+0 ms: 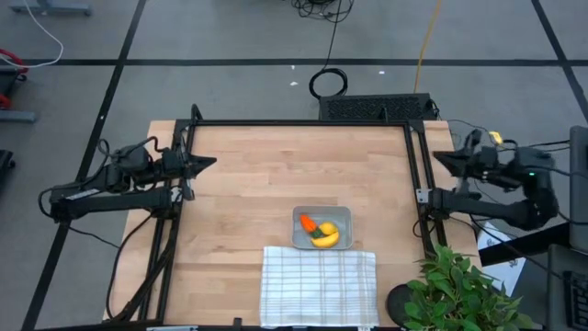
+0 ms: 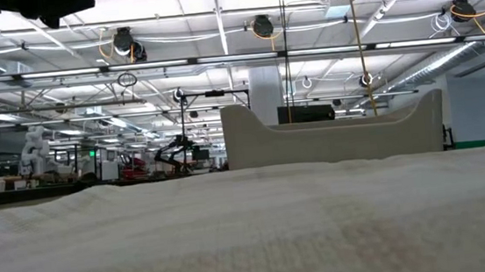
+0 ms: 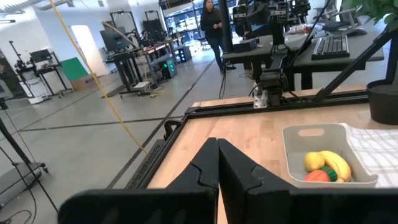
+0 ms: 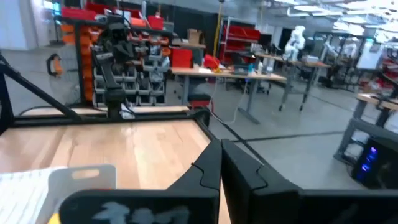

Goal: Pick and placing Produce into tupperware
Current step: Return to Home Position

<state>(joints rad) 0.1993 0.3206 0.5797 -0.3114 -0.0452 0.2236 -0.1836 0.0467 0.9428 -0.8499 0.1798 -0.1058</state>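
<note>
Showing left claw (image 1: 209,163), right claw (image 1: 437,157) pinched shut, empty, well apart from tupperware (image 1: 336,215) holding produce (image 1: 320,232) between them. Risking little: possibly clipping tabletop frame (image 1: 303,123) beside either claw while homing.

The pale wooden table top (image 1: 276,175) lies bare from far edge to middle. A grey opaque plastic container (image 1: 342,213) (just beside a white grid-striped cloth (image 1: 303,285)) occupies the front

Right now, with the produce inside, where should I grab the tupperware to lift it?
Probably the slotted handle lip on the rim of the tupperware, straddling it from above. That flat lip stands clear of the banana and carrot.
</note>
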